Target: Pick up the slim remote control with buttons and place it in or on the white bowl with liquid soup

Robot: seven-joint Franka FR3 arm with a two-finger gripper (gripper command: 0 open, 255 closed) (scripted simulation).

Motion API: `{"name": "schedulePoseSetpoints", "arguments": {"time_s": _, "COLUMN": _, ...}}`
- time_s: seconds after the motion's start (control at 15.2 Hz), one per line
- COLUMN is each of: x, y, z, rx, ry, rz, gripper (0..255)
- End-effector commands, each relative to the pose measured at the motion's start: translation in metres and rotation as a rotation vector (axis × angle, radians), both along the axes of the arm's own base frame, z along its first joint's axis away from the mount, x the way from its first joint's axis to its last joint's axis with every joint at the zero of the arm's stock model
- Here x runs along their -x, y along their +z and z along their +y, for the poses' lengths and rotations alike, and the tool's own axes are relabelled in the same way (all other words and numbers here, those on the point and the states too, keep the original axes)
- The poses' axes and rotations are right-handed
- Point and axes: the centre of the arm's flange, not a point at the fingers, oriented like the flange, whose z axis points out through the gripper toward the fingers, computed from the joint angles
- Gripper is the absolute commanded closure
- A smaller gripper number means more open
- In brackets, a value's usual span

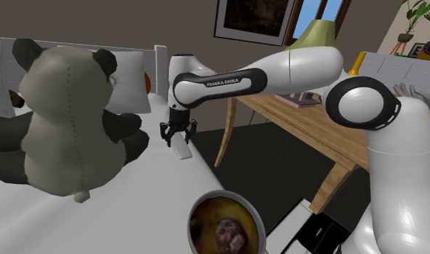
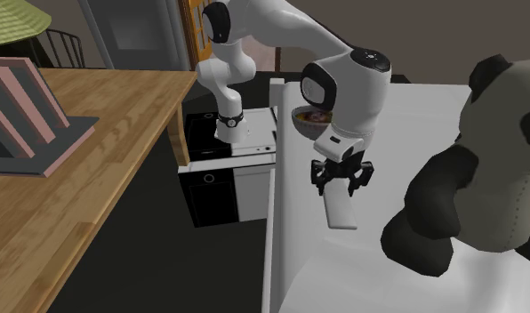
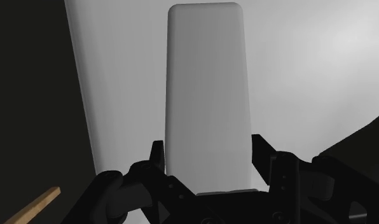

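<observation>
The remote (image 3: pixel 207 95) is drawn as a plain pale slab with no buttons visible. It is held up above the white bed (image 1: pixel 134 216), near the bed's edge. Its long axis is pointed away from the end effector (image 3: pixel 207 153).

The end effector is over the remote's near end, pointing straight down. Its black fingers (image 3: pixel 158 156) are set against the two long sides, closed to the remote's width. The remote is thus clasped and lifted off the sheet. The same grip is seen in the shoulder view, with the end effector (image 1: pixel 177 137) above the remote (image 1: pixel 181 151). In the second exterior view the remote (image 2: pixel 341 212) is seen sticking out below the end effector (image 2: pixel 341 182).

The bowl (image 1: pixel 190 224) holds brownish soup and is placed on the bed near the same edge, well apart from the remote, toward the arm's base. In the second exterior view the bowl (image 2: pixel 296 114) is partly hidden behind the arm.

A big panda toy (image 1: pixel 62 108) is seated on the bed, near the remote on the side away from the edge. A wooden desk (image 1: pixel 307 123) is seen beside the bed, across a dark floor gap.
</observation>
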Motion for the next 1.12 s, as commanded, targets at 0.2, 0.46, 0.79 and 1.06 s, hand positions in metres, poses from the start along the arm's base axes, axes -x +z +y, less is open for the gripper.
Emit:
{"name": "schedulePoseSetpoints", "arguments": {"time_s": 0.2, "x": 0.0, "y": 0.026, "z": 0.0, "rx": 0.0, "ry": 0.0, "rz": 0.0, "gripper": 255}}
{"name": "schedulePoseSetpoints", "arguments": {"time_s": 0.46, "x": 0.0, "y": 0.047, "z": 0.0, "rx": 0.0, "ry": 0.0, "rz": 0.0, "gripper": 255}}
{"name": "schedulePoseSetpoints", "arguments": {"time_s": 0.79, "x": 0.0, "y": 0.073, "z": 0.0, "rx": 0.0, "ry": 0.0, "rz": 0.0, "gripper": 255}}
{"name": "schedulePoseSetpoints", "arguments": {"time_s": 1.06, "x": 0.013, "y": 0.086, "z": 0.003, "rx": 0.0, "ry": 0.0, "rz": 0.0, "gripper": 255}}
